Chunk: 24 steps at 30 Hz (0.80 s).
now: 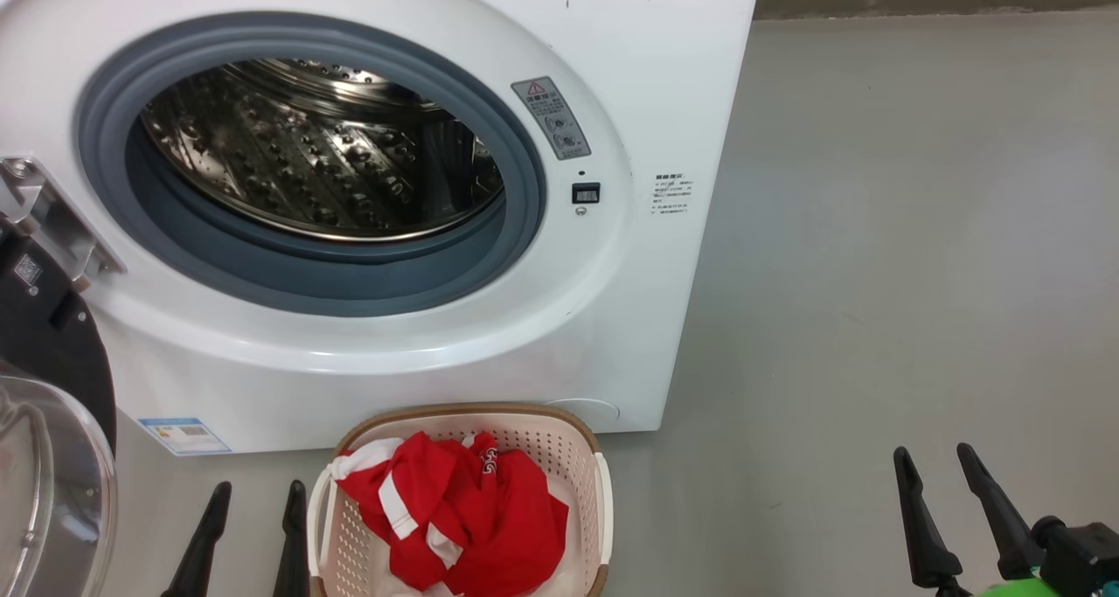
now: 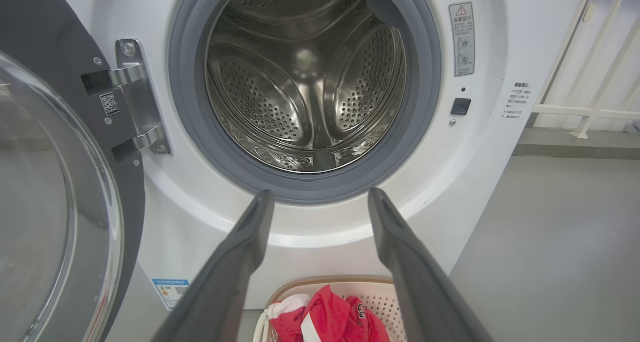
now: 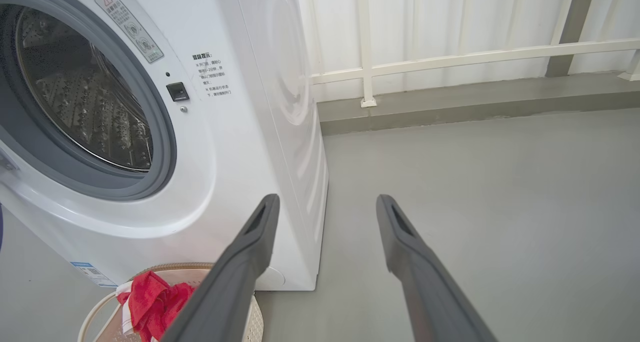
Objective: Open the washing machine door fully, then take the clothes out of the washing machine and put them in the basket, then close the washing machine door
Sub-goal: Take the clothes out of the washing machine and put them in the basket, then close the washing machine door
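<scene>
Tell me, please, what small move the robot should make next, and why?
Probably move the left tool toward the washing machine door, which stands open at its left, to begin pushing it shut: the drum looks empty, the clothes lie in the basket, and that tool is open, holding nothing.

1 washing machine [image 1: 664,99]; 1 door [image 1: 52,335]; 1 basket [image 1: 559,447]; 1 heap of clothes [image 1: 455,510]; 2 grippers [image 1: 260,488] [image 1: 933,450].

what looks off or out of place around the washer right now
Nothing stands out. The washing machine door hangs open at the left, the drum looks empty, and the red clothes sit heaped inside the basket, none spilled on the grey floor.
</scene>
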{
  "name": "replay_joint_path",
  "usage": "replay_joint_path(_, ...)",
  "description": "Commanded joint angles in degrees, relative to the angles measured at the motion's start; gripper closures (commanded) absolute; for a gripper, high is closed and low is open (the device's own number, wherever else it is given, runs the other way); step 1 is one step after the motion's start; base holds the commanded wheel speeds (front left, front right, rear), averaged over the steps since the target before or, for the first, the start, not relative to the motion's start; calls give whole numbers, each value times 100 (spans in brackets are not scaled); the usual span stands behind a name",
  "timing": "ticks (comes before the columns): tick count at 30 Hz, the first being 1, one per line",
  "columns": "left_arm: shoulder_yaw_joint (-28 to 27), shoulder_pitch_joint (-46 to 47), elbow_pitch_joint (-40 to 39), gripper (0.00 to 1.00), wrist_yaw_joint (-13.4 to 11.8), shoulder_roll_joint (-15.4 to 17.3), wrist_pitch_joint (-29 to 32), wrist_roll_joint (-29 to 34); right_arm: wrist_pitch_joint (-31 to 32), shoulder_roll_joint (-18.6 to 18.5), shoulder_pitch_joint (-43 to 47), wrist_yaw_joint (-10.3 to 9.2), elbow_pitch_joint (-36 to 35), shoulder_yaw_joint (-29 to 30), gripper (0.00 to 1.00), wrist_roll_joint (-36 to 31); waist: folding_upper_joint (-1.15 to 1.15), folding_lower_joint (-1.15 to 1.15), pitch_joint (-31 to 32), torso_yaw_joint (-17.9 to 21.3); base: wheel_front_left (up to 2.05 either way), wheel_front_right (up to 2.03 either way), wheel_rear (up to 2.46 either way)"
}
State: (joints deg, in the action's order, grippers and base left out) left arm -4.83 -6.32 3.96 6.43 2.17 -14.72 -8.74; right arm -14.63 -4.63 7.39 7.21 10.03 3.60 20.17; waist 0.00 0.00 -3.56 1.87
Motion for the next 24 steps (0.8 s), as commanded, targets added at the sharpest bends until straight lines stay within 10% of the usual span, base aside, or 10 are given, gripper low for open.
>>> replay_joint_path(1, -205, 47, -201, 0, -60, 71, -28, -61, -37, -97, 8, 28, -153, -72, 0, 38, 0, 0, -10, -7, 0, 0, 0)
replay_joint_path(24, -126, 150, -279, 0, -151, 71, -28, -45, -37, -68, -49, 28, -173, -37, 0, 21, 0, 0, -149, -29, 0, 0, 0)
